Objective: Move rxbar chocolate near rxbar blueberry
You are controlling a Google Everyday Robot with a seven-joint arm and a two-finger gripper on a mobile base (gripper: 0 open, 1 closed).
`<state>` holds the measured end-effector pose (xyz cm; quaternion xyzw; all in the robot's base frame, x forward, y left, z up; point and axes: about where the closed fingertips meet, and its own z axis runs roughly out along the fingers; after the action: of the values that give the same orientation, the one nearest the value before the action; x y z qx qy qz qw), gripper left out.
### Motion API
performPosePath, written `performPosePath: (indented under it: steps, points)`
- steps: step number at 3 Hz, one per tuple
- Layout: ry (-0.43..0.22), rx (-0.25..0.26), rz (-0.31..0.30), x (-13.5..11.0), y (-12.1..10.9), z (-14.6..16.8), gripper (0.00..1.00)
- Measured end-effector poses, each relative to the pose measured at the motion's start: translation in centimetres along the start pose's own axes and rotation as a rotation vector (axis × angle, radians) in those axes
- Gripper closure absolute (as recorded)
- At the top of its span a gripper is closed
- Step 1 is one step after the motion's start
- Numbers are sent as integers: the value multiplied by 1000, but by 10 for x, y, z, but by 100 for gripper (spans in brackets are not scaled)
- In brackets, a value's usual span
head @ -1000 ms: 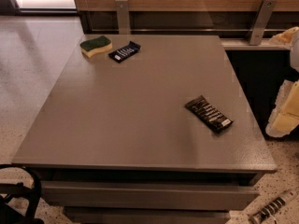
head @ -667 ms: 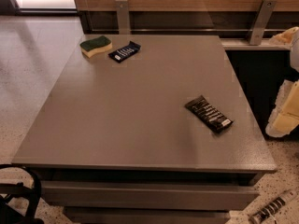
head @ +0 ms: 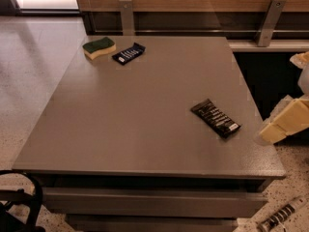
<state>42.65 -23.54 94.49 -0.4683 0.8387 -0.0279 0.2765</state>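
Note:
The rxbar chocolate, a long black wrapper with white lettering, lies flat at an angle on the right side of the grey table. The rxbar blueberry, a shorter navy wrapper, lies at the table's far left. The two bars are far apart. My cream gripper hangs at the table's right edge, close to the chocolate bar.
A green-and-yellow sponge lies just left of the blueberry bar. A wooden wall with metal brackets runs behind the table. A black curved object stands at the bottom left. Speckled floor surrounds the table.

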Motion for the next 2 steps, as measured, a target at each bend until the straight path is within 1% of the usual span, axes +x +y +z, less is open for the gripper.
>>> performPosePath:
  steps: [1, 2]
  points:
    - [-121, 10, 192, 11, 6, 28, 0]
    - [-266, 7, 329, 10, 3, 68, 0]
